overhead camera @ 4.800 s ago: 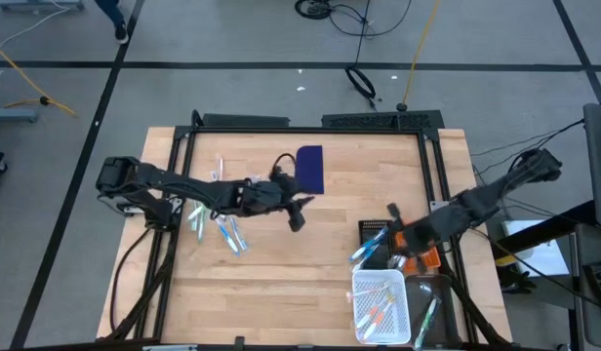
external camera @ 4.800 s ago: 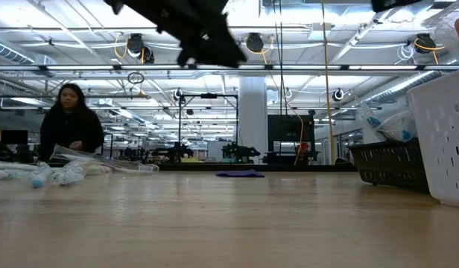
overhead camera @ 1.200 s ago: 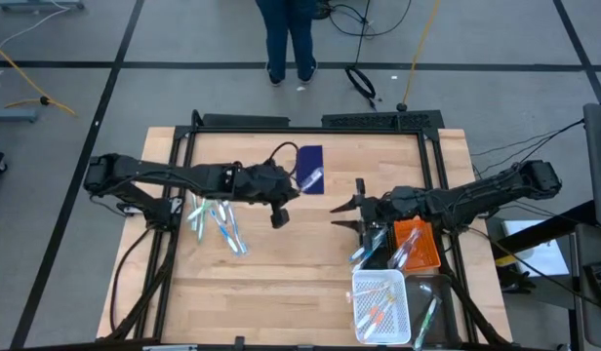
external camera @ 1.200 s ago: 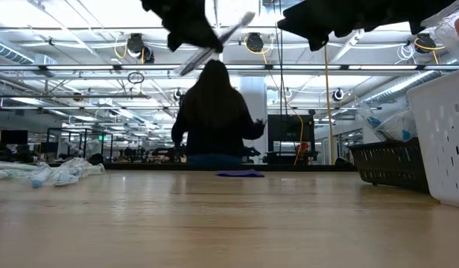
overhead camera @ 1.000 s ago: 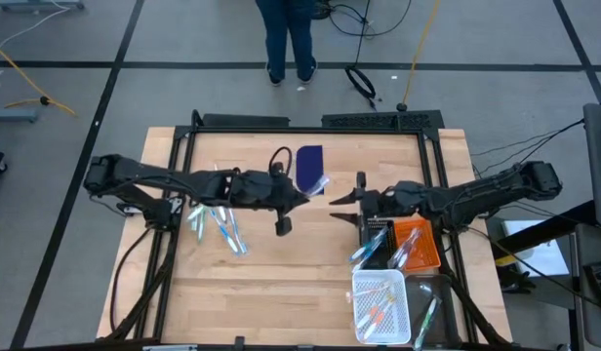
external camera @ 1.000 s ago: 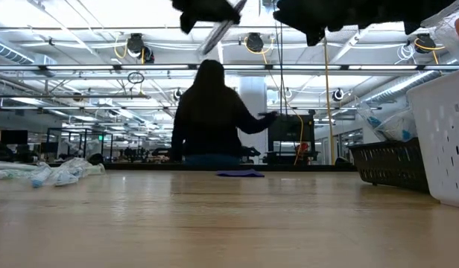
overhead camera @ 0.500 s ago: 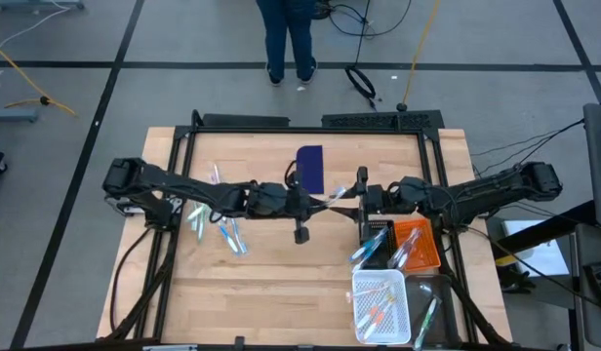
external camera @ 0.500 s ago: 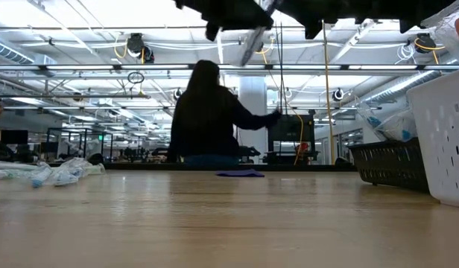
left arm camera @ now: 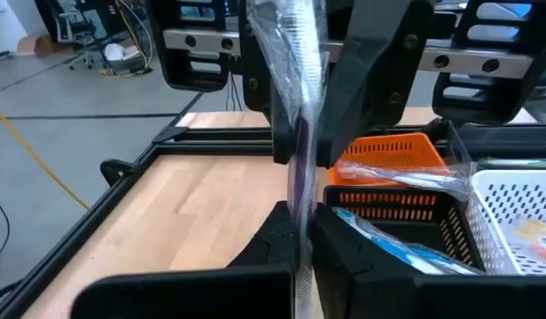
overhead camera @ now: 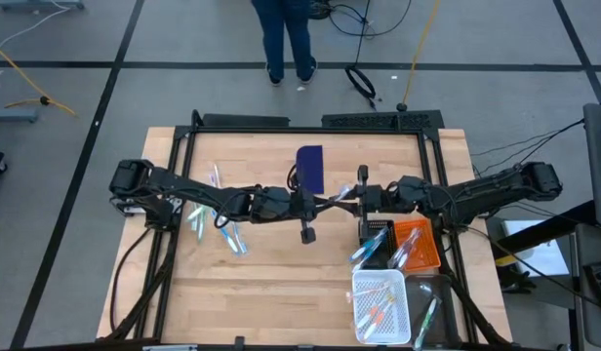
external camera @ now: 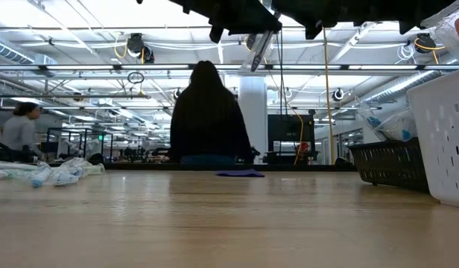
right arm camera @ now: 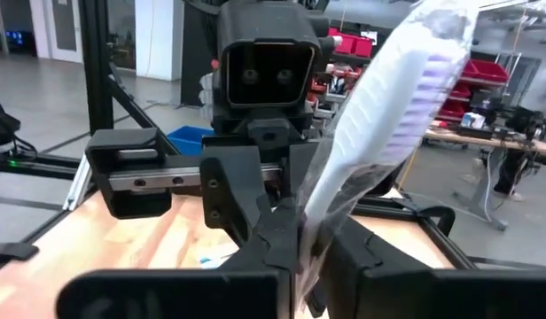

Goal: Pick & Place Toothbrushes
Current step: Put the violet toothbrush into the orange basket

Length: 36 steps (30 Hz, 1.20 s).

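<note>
A toothbrush (overhead camera: pixel 341 199) in a clear wrapper hangs high over the table's middle, and both grippers are shut on it. My left gripper (overhead camera: pixel 330 203) reaches it from the left and my right gripper (overhead camera: pixel 352 199) from the right, tip to tip. In the low view the toothbrush (external camera: pixel 259 46) slants down below the dark grippers. In the right wrist view its bristle head (right arm camera: pixel 417 89) stands close to the camera. Several more wrapped toothbrushes (overhead camera: pixel 218 219) lie flat on the table's left part. My left gripper pinches the wrapped toothbrush's handle end (left arm camera: pixel 300 226) between its two fingers, coming level from the table's left. The toothbrush runs on past the fingers toward the right gripper, lifted clear of the table. My right gripper pinches the same toothbrush farther along its handle (right arm camera: pixel 315 221) between its two fingers, coming level from the table's right. The head end slants back up over this gripper, clear of the table.
A black basket (overhead camera: pixel 378 230), an orange basket (overhead camera: pixel 418 255) and a white basket (overhead camera: pixel 381 304) holding toothbrushes stand at the near right. A dark blue flat rectangle (overhead camera: pixel 310 168) lies toward the far edge. A person (overhead camera: pixel 286 34) stands beyond the far edge.
My left gripper has carried the toothbrush toward the table's right, up to my right gripper, which has moved in toward the middle. The right gripper's fingers, spread a second ago, have shut on the toothbrush, so both grippers hold it now.
</note>
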Motion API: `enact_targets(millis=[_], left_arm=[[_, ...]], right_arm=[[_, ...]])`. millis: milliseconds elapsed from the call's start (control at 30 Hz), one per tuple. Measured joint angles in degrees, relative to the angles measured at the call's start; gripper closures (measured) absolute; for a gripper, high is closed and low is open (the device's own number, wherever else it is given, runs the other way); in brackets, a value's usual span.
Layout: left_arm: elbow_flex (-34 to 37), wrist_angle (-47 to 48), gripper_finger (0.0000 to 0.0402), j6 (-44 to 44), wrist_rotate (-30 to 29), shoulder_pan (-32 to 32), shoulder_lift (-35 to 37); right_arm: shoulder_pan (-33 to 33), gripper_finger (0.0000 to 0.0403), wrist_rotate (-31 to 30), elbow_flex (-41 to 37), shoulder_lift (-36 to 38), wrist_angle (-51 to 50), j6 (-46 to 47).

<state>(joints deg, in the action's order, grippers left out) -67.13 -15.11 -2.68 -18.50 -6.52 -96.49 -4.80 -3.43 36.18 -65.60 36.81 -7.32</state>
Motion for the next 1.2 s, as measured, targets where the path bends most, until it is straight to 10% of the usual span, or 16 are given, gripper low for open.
enact_targets(millis=[467, 1200], left_arm=[[0.0, 0.5, 0.0292, -1.5, -0.1, 0.1, 0.1], [0.0, 4.9, 0.0284, 0.4, -0.2, 0.3, 1.7]], right_arm=[[-0.1, 0.0388, 0.4, 0.0, 2.2, -5.1, -1.3], [-3.1, 0.0388, 0.8, 0.0, 31.3, -41.6, -0.9]])
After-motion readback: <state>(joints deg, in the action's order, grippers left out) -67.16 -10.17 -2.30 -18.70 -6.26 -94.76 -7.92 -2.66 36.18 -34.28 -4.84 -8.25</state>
